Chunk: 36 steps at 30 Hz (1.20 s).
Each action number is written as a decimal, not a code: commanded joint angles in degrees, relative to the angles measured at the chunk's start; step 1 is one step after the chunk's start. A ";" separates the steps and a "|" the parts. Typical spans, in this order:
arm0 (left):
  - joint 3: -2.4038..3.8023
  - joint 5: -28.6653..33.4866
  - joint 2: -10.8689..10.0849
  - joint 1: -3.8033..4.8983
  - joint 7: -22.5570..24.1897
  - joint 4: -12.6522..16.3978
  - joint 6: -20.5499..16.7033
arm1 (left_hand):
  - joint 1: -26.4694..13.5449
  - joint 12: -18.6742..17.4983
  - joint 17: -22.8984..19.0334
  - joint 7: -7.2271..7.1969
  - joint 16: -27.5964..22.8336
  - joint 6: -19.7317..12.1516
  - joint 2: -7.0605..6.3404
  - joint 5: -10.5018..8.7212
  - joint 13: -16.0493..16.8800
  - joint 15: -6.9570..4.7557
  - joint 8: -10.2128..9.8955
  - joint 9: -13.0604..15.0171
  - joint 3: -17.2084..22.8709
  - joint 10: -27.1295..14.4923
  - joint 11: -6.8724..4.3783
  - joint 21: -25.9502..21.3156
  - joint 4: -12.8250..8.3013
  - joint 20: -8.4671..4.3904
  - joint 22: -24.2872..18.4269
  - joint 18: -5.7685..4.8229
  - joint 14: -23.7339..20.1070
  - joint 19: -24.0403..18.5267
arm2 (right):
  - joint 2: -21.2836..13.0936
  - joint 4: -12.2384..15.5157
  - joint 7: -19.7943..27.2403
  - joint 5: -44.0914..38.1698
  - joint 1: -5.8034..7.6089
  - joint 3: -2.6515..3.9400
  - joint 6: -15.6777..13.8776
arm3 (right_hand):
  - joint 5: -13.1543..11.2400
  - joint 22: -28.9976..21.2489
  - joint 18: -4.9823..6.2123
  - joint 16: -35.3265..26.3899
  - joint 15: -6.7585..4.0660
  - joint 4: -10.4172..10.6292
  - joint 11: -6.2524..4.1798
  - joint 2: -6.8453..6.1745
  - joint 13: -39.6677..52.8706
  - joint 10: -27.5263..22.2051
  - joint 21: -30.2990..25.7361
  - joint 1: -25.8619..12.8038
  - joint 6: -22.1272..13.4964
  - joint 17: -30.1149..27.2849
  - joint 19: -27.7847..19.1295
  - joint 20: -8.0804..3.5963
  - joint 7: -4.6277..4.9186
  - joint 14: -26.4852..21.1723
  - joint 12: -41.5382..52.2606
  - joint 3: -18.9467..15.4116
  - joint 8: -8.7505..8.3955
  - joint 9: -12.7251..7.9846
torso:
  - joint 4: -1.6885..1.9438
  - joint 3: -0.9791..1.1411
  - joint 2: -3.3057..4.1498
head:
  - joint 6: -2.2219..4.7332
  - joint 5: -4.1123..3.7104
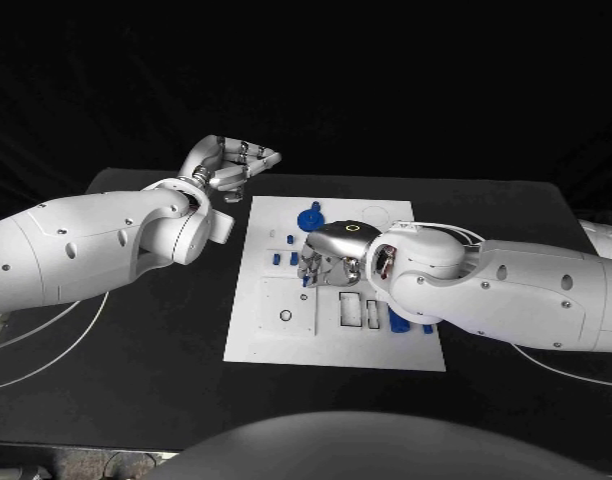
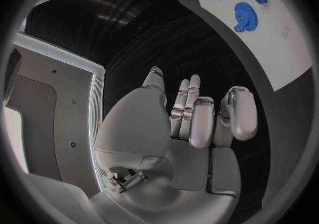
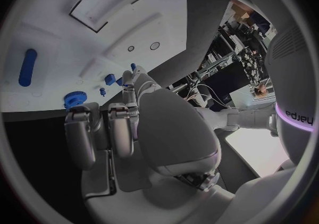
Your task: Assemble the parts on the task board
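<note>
The right hand [image 1: 332, 258] hovers low over the task board [image 1: 285, 335], fingers curled, apparently holding a small blue part. Blue parts [image 1: 293, 258] and a gear [image 1: 311, 217] lie beyond. Farther off, the left hand [image 1: 234, 158] waits, empty, fingers loosely curled.

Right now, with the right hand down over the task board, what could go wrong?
1. The right hand hangs low over the task board, among small blue parts; a sideways sweep could likely knock them out of place.
2. From the head view, that hand and arm hide part of the board, so a misaligned piece may go unnoticed.
3. The blue gear sits just beyond the hand and could be bumped.
</note>
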 commanded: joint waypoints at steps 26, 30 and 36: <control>0.05 -0.57 -0.31 0.03 0.35 0.74 0.76 | 0.08 -0.32 0.32 -0.13 -0.30 -0.33 0.71 0.17 0.05 0.09 -0.30 -0.04 -0.27 0.09 0.21 -0.34 -0.13 -0.01 9.89 0.63 -0.41 -0.29 | 2.03 -2.56 -0.05 -4.00 -1.45 -0.06 4.37 | 0.17 15.09 -0.81 0.24 0.66 -0.04 0.51 0.07 -0.08 -0.35 0.26 0.25 -0.29 15.07 6.00 0.48 0.48 5.98 -0.33 0.47 -0.24 0.20 | 0.02 0.01 -0.02 | -0.01 -0.26; 0.05 -0.57 -0.34 0.03 0.34 0.79 0.75 | 0.20 -0.37 0.22 -0.11 -0.39 -0.40 0.87 0.18 0.04 0.10 -0.33 -0.05 -0.34 0.02 0.23 -0.46 -0.12 -0.01 9.86 0.65 -0.46 -0.33 | 2.12 -2.73 0.02 -4.02 -1.56 -0.06 4.20 | 0.17 15.09 -0.81 0.24 0.66 -0.04 0.51 0.07 -0.08 -0.35 0.26 0.25 -0.29 15.07 6.00 0.48 0.48 5.98 -0.33 0.47 -0.24 0.20 | 0.03 0.01 -0.01 | -0.01 -0.26; 0.05 -0.57 -0.38 0.03 0.35 0.90 0.71 | 0.20 -0.37 0.22 -0.11 -0.39 -0.40 0.87 0.18 0.04 0.10 -0.33 -0.05 -0.34 0.02 0.23 -0.46 -0.12 -0.01 9.86 0.65 -0.46 -0.33 | 2.32 -3.00 0.12 -4.04 -1.66 -0.07 4.17 | 0.17 15.09 -0.81 0.24 0.69 -0.02 0.54 0.07 -0.08 -0.45 0.26 0.19 -0.36 15.07 6.00 0.52 0.50 5.98 -0.34 0.51 -0.30 0.19 | 0.07 0.00 -0.03 | -0.01 -0.29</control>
